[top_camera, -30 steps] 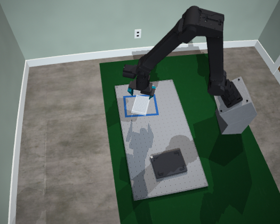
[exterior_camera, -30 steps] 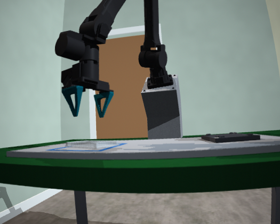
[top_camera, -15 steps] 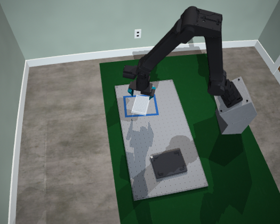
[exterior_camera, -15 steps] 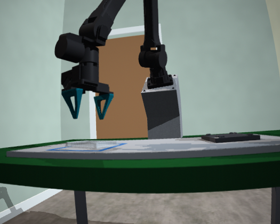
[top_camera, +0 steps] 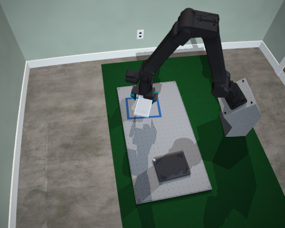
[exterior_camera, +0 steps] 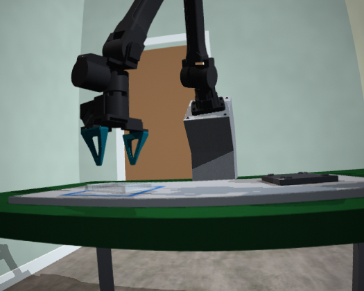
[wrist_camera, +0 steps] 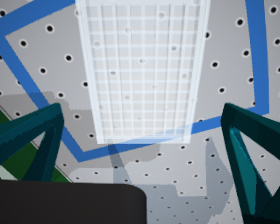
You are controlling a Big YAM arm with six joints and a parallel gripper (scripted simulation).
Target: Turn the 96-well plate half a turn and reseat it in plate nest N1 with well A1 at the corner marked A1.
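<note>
Currently the 96-well plate [top_camera: 143,107] is lying flat on the surface [top_camera: 164,135], inside the blue taped outline of bench spot B1 [top_camera: 128,108] at the far end of the perforated grey deck. From the wrist view the plate [wrist_camera: 143,63] is sitting slightly skewed to the tape, its near edge lying over the blue line at one point; its well grid is facing up. I cannot tell from here which corner is the cut one. The hand [exterior_camera: 114,145] is hanging above the plate with its two teal triangular fingers [exterior_camera: 98,143] pointing straight down and spread to their full width, released and gripping nothing. From the side there is a plain gap of air between the fingertips and the plate [exterior_camera: 120,188], so the two are not touching. From above, the hand [top_camera: 143,97] is standing over the far edge of the plate rather than over its middle. The plate nest N1 [top_camera: 171,166], a dark rectangular tray with small corner locators, is sitting at the near end of the deck, well apart from B1, and nothing is resting in it. The black arm is arching up and over from its grey pedestal [top_camera: 242,119], which stands on the green mat [top_camera: 234,176] beside the deck. A brown door [exterior_camera: 161,114] is showing behind the arm in the side view.
</note>
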